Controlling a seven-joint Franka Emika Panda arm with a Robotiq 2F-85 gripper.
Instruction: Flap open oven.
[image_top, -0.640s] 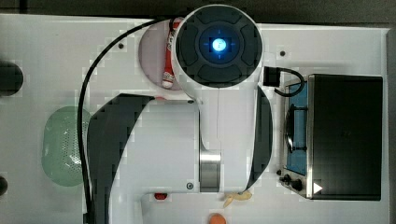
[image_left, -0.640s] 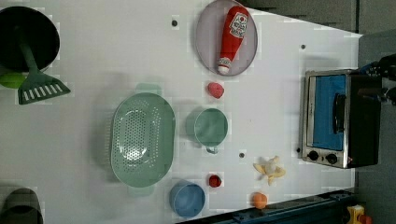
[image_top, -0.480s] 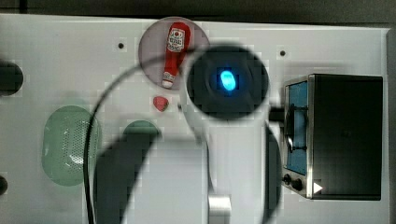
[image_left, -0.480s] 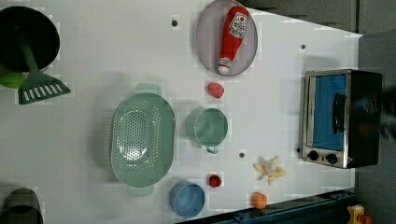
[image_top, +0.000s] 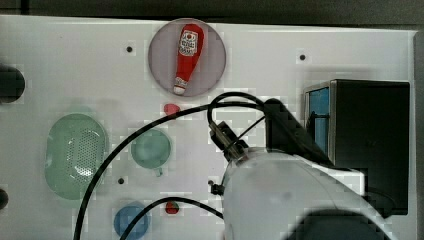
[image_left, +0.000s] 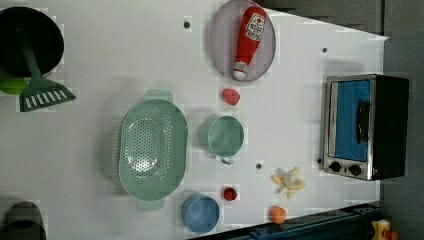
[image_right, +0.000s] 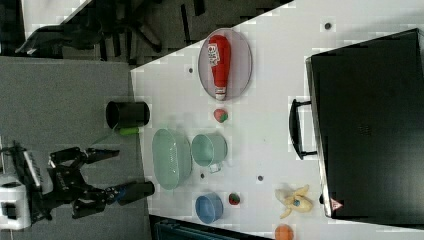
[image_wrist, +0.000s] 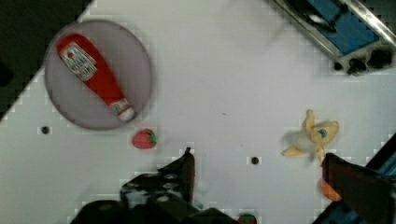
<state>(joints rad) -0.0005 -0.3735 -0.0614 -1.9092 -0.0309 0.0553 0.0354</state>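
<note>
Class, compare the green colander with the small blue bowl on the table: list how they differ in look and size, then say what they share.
The green colander is oval, while the small blue bowl is round. The colander is far larger than the bowl. The colander's inside is dotted with holes and it has a handle tab at each end; the bowl looks plain, with no handles. Both stand open side up on the white table, close together.

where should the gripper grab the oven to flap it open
Grip the dark bar handle on the oven's blue door. It stands off the glass, leaving a gap for the fingers. Come from the table side that the door faces, probably straddling the bar.
</note>
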